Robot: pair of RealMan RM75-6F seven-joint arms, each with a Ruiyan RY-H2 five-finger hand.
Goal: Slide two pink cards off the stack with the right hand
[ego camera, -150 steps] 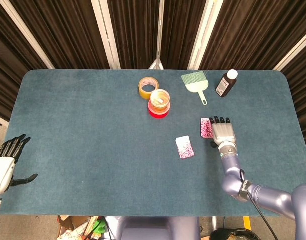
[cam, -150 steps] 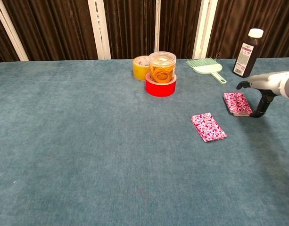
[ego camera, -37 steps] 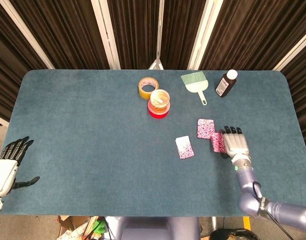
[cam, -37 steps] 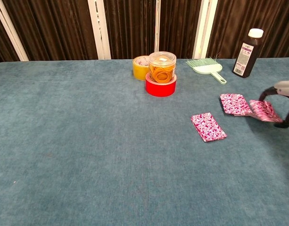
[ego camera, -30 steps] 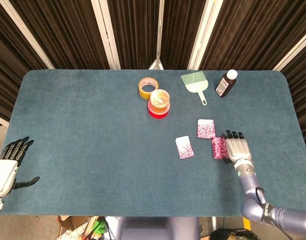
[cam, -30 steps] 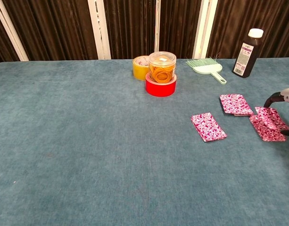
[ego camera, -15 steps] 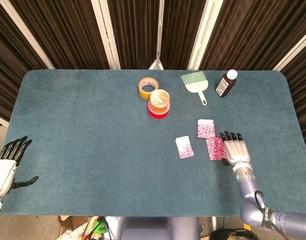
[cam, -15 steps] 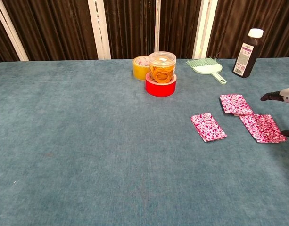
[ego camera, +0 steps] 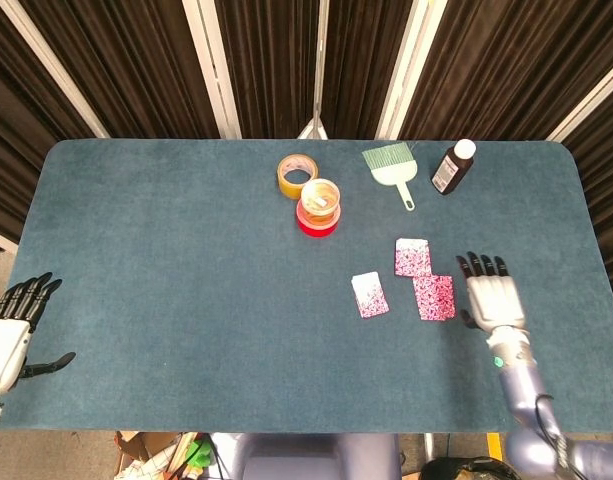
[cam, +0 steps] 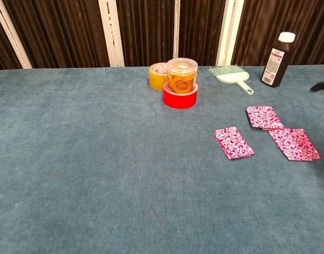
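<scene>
My right hand (ego camera: 494, 298) hangs flat with fingers spread, gripping nothing (only a dark fingertip shows in the chest view). Just to its left lies one small pile of pink cards (ego camera: 434, 297), slid off the stack. Beyond that the stack (ego camera: 413, 257) sits, and another small pile rests farther left. My left hand (ego camera: 8, 335) idles empty, far off.

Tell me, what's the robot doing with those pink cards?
It is sliding cards off a little pink stack. Two small piles of cards lie flat on the blue table: one to the left and a second just below the stack. The right hand is open beside that second pile, not touching it. The left hand waits open by the table's far left edge.
</scene>
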